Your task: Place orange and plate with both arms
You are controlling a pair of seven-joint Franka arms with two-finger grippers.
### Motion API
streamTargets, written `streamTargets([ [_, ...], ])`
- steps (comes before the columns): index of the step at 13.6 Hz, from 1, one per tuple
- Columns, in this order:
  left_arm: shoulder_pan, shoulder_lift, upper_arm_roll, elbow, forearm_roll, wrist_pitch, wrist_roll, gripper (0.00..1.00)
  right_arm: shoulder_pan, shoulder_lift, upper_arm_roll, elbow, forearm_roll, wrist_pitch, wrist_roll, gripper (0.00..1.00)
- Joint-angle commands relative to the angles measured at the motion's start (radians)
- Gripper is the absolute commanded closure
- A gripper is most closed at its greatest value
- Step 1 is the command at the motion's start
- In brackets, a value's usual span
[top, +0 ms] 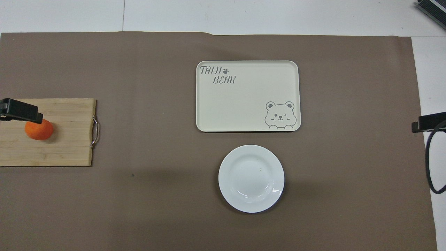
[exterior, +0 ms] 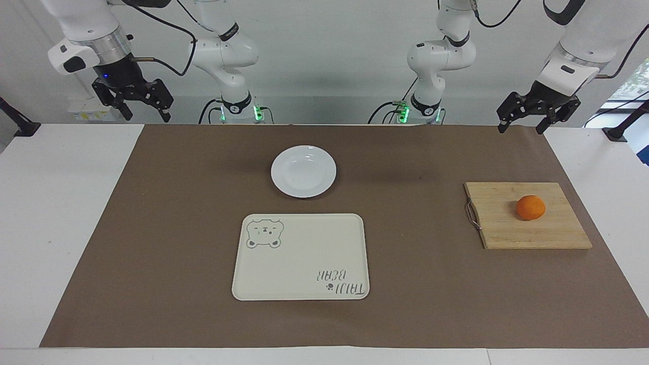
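The orange (exterior: pixel 530 207) lies on a wooden cutting board (exterior: pixel 507 230) toward the left arm's end of the table; it also shows in the overhead view (top: pixel 38 129). The white plate (exterior: pixel 303 171) sits bare on the brown mat near the middle, and shows in the overhead view (top: pixel 251 178) too. My left gripper (exterior: pixel 520 128) hangs open and empty in the air high above the orange. My right gripper (exterior: pixel 146 115) hangs open and empty high over the table at the right arm's end. Both arms wait.
A cream rectangular tray with a bear drawing (exterior: pixel 300 256) lies just farther from the robots than the plate, and shows in the overhead view (top: pixel 248 96). The cutting board (top: pixel 66 132) has a metal handle (top: pixel 94 131) on its side toward the plate. A brown mat (exterior: pixel 167 228) covers the table.
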Motion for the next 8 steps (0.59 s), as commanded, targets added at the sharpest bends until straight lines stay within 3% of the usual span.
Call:
streamTargets([
  [1,0.01,-0.018,-0.002,-0.012,-0.004,-0.012,0.006,0.0,0.003,0.004,0.017,0.044,-0.02,-0.022,-0.015,0.0],
  [8,0.005,-0.018,-0.002,-0.011,-0.004,-0.016,-0.001,0.0,0.004,-0.008,0.017,0.029,-0.018,-0.033,-0.014,0.0],
])
